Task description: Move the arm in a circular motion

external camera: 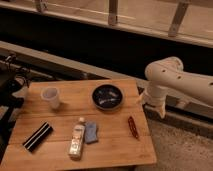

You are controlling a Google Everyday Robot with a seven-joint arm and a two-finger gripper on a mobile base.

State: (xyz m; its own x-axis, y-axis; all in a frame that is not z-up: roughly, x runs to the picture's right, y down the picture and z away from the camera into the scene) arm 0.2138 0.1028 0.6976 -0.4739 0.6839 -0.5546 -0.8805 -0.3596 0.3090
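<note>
The cream-white arm [180,80] comes in from the right edge. It bends at a bulbous joint [162,70] and drops to a tapered end. The gripper [149,100] is at that lower end, just off the right edge of the wooden table [120,150], level with the dark bowl [107,96]. It holds nothing that I can see.
On the table are a clear plastic cup [51,96], a bottle lying flat [77,138], a blue sponge [91,132], a reddish-brown packet [133,126] and a black striped object [37,136]. A railing [112,20] runs along the back. Dark equipment [10,82] stands at the left.
</note>
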